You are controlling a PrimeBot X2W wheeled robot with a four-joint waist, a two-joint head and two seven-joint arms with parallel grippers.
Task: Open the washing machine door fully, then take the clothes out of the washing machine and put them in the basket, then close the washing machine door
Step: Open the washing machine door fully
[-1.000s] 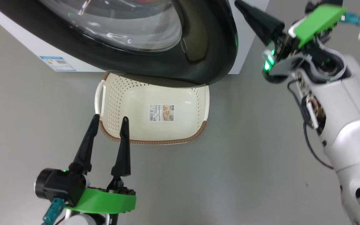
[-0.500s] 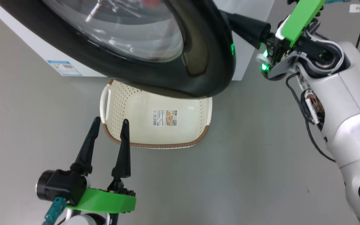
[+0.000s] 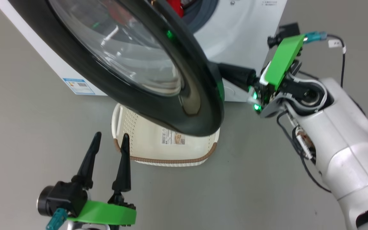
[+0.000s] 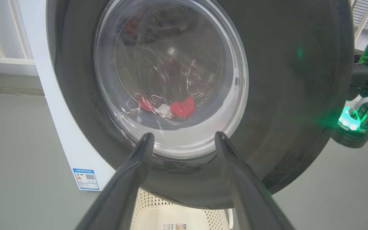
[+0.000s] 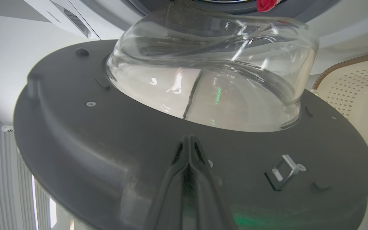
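Left gripper (image 3: pixel 111 134): fingers spread, nothing between them, tips at the near left corner of the basket (image 3: pixel 171 158). Blue label (image 3: pixel 78 86), low on the left front of the washing machine (image 3: pixel 248 28): print too small to read. The washing machine door (image 3: pixel 203 105) stands partly open and overhangs the basket's far half (it blocks the way in from above). Paper label (image 3: pixel 173 138) on the basket floor: partly covered by the door rim, text illegible. The clothes (image 4: pixel 179 108), red with white, lie inside the drum. Right gripper (image 5: pixel 189 140): fingers pressed together, holding nothing, tips at the door's dark inner face, near a metal latch hook (image 5: pixel 284 171).
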